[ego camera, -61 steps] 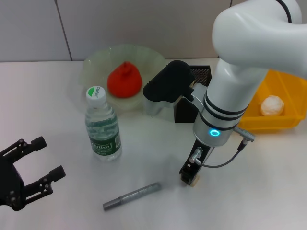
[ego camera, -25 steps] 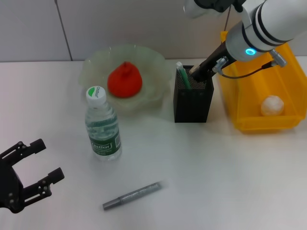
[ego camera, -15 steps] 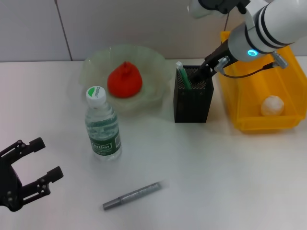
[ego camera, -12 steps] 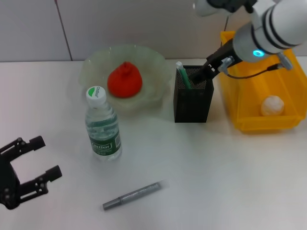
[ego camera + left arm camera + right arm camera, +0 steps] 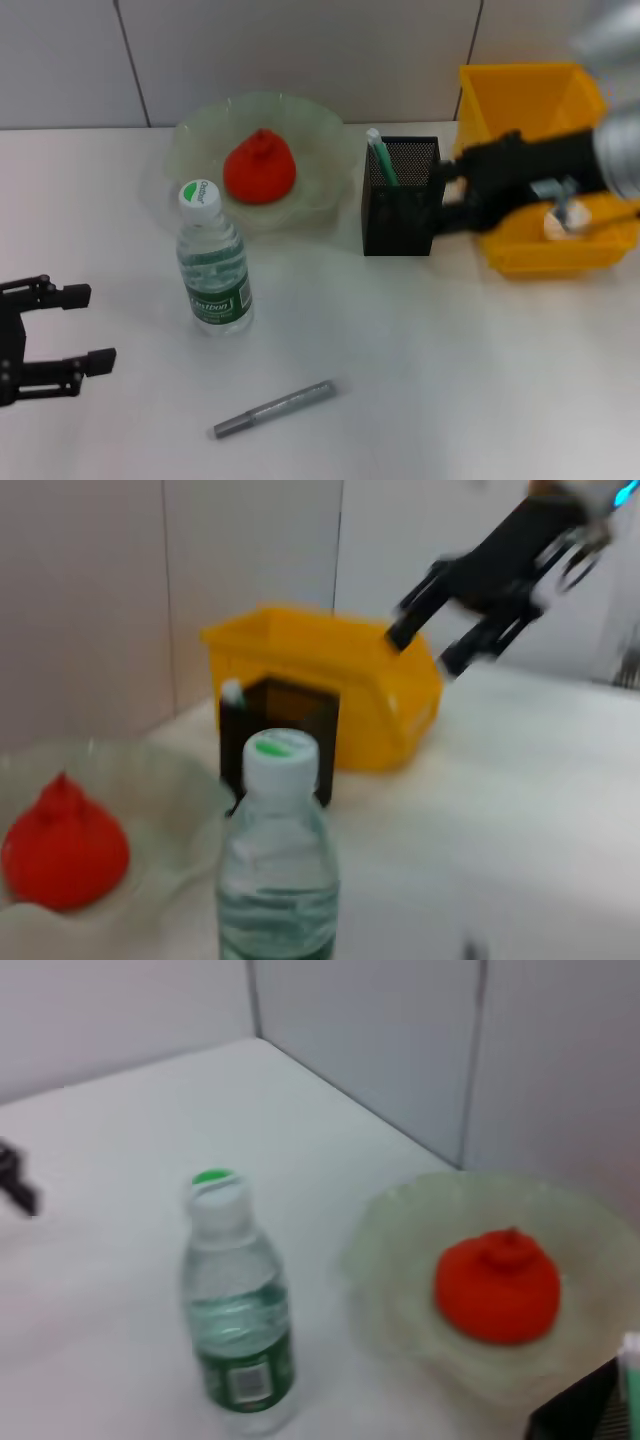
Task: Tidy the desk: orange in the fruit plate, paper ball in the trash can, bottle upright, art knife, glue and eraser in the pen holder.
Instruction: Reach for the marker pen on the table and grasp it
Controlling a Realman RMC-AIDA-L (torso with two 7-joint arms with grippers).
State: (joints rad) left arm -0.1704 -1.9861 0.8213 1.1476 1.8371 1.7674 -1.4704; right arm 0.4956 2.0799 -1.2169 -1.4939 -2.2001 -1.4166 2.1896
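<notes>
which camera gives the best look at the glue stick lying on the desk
The head view: the glue stick lies whole and unblocked on the desk, in front of the bottle. Neither wrist view shows it.

Right gripper motion-blurred, just right of pen holder; arm cut off at right edge. Eraser unseen anywhere. Art knife mostly hidden inside the holder, only top end showing. Paper ball partly covered by the blurred arm in trash can. Left gripper cut off at left edge.
</notes>
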